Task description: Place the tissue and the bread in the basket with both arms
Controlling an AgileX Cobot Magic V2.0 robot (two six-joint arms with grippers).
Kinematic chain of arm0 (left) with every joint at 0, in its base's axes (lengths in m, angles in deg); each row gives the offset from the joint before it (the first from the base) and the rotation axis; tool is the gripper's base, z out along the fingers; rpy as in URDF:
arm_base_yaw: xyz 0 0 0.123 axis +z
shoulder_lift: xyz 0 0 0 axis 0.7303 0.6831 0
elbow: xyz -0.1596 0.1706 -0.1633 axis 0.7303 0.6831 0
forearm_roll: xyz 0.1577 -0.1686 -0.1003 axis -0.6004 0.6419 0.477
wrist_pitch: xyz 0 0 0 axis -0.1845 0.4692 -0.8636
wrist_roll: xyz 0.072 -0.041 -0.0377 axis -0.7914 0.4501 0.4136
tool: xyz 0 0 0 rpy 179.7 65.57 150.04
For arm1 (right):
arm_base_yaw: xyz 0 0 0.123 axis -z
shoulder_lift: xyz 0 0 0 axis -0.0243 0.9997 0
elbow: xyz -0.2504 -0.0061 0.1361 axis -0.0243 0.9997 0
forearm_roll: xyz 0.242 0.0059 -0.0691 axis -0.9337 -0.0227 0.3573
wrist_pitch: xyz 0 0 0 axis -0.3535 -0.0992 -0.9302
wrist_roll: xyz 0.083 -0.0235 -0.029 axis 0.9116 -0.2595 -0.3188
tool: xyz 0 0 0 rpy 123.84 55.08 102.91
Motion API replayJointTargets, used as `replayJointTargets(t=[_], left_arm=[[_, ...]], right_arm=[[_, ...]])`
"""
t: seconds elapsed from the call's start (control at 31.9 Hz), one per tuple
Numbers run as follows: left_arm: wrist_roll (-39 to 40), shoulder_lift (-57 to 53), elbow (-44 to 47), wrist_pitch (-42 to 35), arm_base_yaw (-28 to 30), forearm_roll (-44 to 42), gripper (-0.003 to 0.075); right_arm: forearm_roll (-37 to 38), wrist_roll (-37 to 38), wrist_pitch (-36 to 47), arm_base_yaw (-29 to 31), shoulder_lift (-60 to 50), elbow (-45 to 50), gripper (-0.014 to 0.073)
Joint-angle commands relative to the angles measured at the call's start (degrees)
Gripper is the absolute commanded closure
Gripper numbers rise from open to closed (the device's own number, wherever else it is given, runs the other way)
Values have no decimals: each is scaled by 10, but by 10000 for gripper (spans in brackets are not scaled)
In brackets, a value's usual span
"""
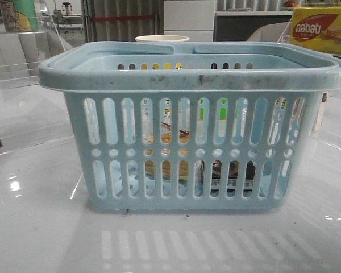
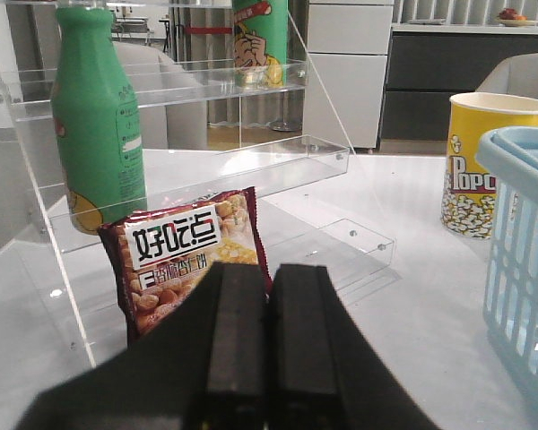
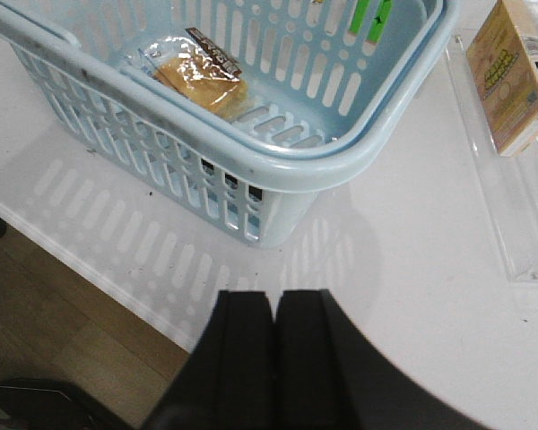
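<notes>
**Looks like both items are in, arms clear of the basket**

So from where I'm sitting, the basket is in the middle of the worktop and I can see the bread lying on its floor in the right wrist view, bag and dark label strip showing. Through the slots in the front view there's a dark flat thing low down on the right side that I'm fairly sure is the tissue, next to the golden stuff of the bread. Can't make out its full shape through the bars, though.

Left claw: fingers pressed together, nothing between them. It's pointing at a snack bag leaning by a clear shelf with a green bottle on it, the basket rim just at the edge of that view and a popcorn tub beyond. Right claw: also closed on nothing, hanging outside the basket's near corner over the worktop edge.

My read: the placing step is done for both items, we're at the wrap-up. Next move I'd say is just parking both arms without clipping the basket rim or that snack bag.
</notes>
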Motion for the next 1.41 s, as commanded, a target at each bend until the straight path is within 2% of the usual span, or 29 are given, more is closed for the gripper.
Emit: replayJointTargets(t=[0.0, 0.09, 0.28, 0.34, 0.85, 1.38], left_arm=[[6, -14, -2, -60, 10, -7, 630], [19, -14, 8, -69, 18, -20, 630], [99, -14, 26, -92, 23, -94, 629], [98, -14, 39, -115, 23, -93, 629], [96, -14, 38, -115, -39, -99, 630], [96, -13, 38, -115, -41, -99, 630]], right_arm=[[10, -4, 36, 1, 0, -15, 540], [10, -4, 36, 1, 0, -15, 540], [10, -4, 36, 1, 0, -15, 540], [10, -4, 36, 1, 0, -15, 540], [10, -4, 36, 1, 0, -15, 540], [10, -4, 36, 1, 0, -15, 540]])
